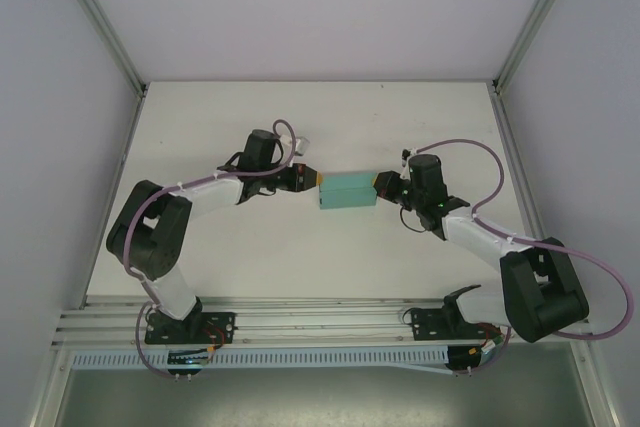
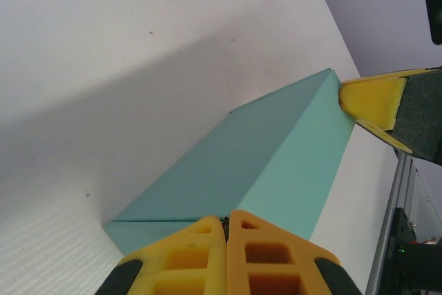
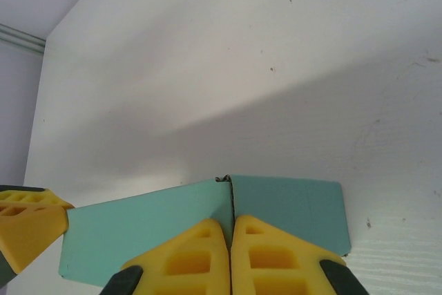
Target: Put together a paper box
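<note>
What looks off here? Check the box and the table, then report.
Nothing is spilled or torn. The paper box is folded into a clean block, pinched at its ends by the left tool and right tool. Only oddity: a small dark gap at its seam beside the right tool. The table has faint specks.

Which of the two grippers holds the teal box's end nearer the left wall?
The left gripper, shut on the paper box at its left end; the right gripper pinches the opposite end.
</note>
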### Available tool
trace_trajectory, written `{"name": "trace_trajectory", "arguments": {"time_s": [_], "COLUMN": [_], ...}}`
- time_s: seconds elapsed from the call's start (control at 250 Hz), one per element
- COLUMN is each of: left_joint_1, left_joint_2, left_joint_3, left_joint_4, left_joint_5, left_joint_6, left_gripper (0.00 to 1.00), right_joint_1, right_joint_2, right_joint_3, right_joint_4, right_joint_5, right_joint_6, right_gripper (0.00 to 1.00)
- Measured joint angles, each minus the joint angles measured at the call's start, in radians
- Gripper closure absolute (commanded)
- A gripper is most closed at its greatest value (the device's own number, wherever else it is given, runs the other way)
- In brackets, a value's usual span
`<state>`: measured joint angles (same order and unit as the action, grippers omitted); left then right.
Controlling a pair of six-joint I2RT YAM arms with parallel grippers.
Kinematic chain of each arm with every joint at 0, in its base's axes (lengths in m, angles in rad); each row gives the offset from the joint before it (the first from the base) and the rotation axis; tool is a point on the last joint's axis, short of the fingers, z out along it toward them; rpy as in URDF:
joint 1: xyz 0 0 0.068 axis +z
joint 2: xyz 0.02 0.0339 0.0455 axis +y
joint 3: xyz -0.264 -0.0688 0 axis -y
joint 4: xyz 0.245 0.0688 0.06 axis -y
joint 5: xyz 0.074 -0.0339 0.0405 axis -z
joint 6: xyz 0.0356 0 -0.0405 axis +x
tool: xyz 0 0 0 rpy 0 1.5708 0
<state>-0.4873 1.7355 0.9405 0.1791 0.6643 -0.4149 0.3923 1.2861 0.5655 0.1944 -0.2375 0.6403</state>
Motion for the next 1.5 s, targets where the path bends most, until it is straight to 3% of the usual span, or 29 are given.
{"name": "trace_trajectory", "arguments": {"time_s": [0.18,0.296,0.392,0.496,0.568,0.739,0.835,1.151,1.503], "left_joint_1": [-0.019,-0.031,-0.035,-0.037,-0.037,-0.037,-0.037,-0.037,-0.037], "left_joint_2": [-0.021,-0.024,-0.016,-0.012,-0.011,-0.001,-0.001,-0.050,-0.025], "left_joint_3": [-0.029,-0.027,-0.006,0.018,0.040,0.123,0.164,0.207,0.146], "left_joint_4": [0.039,0.044,0.026,-0.016,-0.066,-0.233,-0.278,-0.341,-0.344], "left_joint_5": [-0.056,-0.079,-0.082,-0.086,-0.094,-0.117,-0.116,-0.153,-0.142], "left_joint_6": [0.051,0.074,0.084,0.092,0.096,0.104,0.110,0.108,0.099], "left_gripper": [0.96,0.93,0.84,0.70,0.52,0.25,0.02,0.02,0.05], "right_joint_1": [0.000,0.000,0.000,-0.002,-0.005,-0.008,-0.008,-0.012,-0.011], "right_joint_2": [-0.011,-0.020,-0.027,-0.041,-0.055,-0.082,-0.083,0.061,0.222], "right_joint_3": [0.002,0.022,0.056,0.095,0.127,0.236,0.275,0.447,0.566], "right_joint_4": [-0.018,-0.075,-0.161,-0.271,-0.330,-0.422,-0.441,-0.558,-0.733], "right_joint_5": [-0.001,0.000,0.012,0.046,0.058,0.056,0.034,-0.079,-0.256], "right_joint_6": [0.022,0.015,-0.008,-0.064,-0.111,-0.233,-0.320,-0.686,-1.102], "right_gripper": [0.88,0.75,0.59,0.43,0.32,0.05,0.01,0.01,0.01]}}
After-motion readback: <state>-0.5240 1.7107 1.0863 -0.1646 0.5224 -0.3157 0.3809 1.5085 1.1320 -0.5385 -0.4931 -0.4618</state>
